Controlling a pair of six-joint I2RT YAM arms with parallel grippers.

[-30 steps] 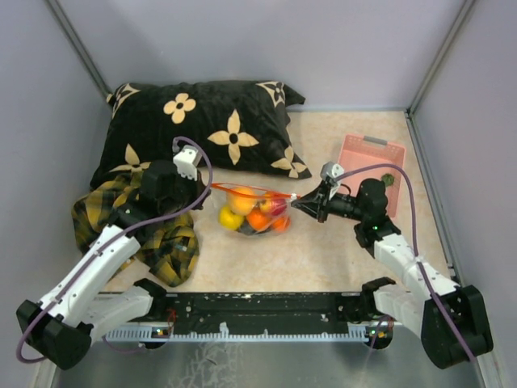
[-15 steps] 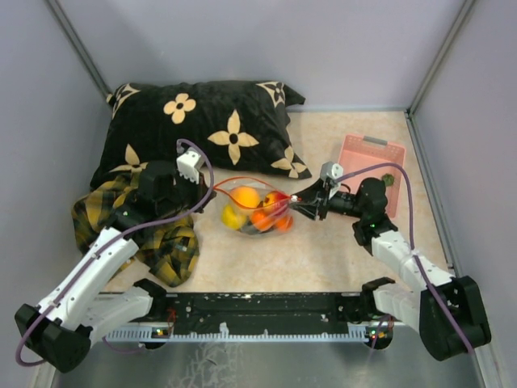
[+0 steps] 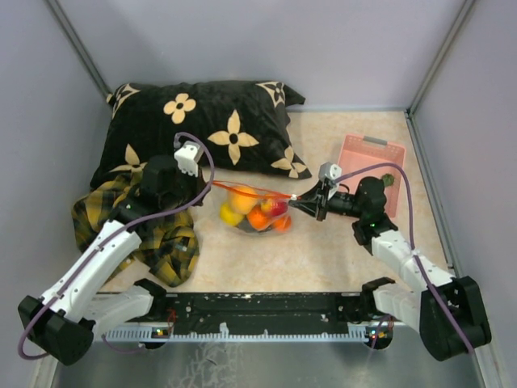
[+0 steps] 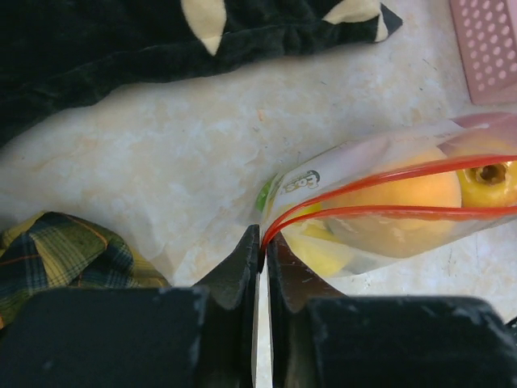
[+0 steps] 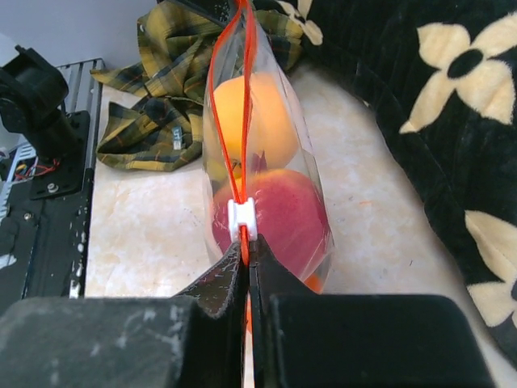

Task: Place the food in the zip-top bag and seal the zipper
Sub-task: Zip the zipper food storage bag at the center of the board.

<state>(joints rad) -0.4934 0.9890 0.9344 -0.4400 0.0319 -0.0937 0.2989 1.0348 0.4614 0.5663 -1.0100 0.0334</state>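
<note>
The clear zip-top bag (image 3: 254, 210) hangs stretched between my two grippers above the tabletop. It holds an orange (image 4: 404, 194), a yellow lemon (image 4: 491, 179), a red apple (image 5: 283, 214) and more fruit beneath. The red-orange zipper (image 4: 404, 212) still shows two separate strips with a narrow gap. My left gripper (image 3: 212, 187) (image 4: 264, 242) is shut on the zipper's left end. My right gripper (image 3: 296, 200) (image 5: 246, 252) is shut on the zipper's right end, just behind the white slider (image 5: 242, 220). A small dark piece (image 3: 388, 179) lies in the pink basket.
A black flowered pillow (image 3: 202, 129) lies at the back left. The yellow-black plaid cloth (image 3: 161, 238) is bunched under my left arm. The pink basket (image 3: 370, 162) stands at the right, behind my right arm.
Half a second ago the grippers were about where they are now, but the bag's mouth bowed open. Now the zipper is pulled taut and narrow again.
</note>
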